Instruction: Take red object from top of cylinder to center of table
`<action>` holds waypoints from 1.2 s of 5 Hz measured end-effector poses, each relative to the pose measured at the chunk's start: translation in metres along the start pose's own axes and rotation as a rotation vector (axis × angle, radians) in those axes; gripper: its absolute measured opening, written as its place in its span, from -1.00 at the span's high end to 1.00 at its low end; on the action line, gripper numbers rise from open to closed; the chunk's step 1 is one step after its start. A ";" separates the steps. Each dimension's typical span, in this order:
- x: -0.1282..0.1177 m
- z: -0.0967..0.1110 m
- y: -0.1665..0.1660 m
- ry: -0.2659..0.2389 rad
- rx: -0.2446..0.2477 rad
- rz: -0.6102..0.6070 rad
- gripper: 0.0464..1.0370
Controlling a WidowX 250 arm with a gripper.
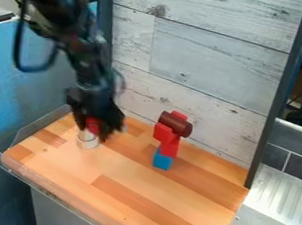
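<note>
My black gripper (96,123) hangs at the left rear of the wooden table, low over a pale, whitish cylinder (87,140). A small red object (93,126) shows at the top of this cylinder, partly hidden by the gripper, which is right around it. Whether the red object is held, I cannot tell. The wooden table (129,188) has its center to the right and front of the gripper.
Right of the gripper stands a stack with a blue block (162,159) at the bottom, red blocks (170,145) above and a dark red cylinder (175,124) lying across near the top. A clear raised rim (58,196) runs along the table's front. Whitewashed boards (205,64) rise behind.
</note>
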State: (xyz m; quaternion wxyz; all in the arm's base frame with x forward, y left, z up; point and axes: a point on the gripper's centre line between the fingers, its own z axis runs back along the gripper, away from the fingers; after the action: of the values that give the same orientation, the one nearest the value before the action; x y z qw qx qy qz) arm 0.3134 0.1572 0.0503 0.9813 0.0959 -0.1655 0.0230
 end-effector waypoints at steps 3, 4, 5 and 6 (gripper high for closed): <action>0.007 -0.053 -0.069 0.102 0.159 -0.144 -0.12; 0.009 -0.061 -0.072 0.192 0.136 -0.122 -0.12; 0.012 -0.070 -0.070 0.340 0.104 -0.073 -0.12; 0.015 -0.066 -0.060 0.468 0.059 -0.036 -0.12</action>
State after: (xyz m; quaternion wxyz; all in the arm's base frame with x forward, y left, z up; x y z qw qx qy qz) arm 0.3531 0.1116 -0.0167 0.9899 0.1194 0.0688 0.0322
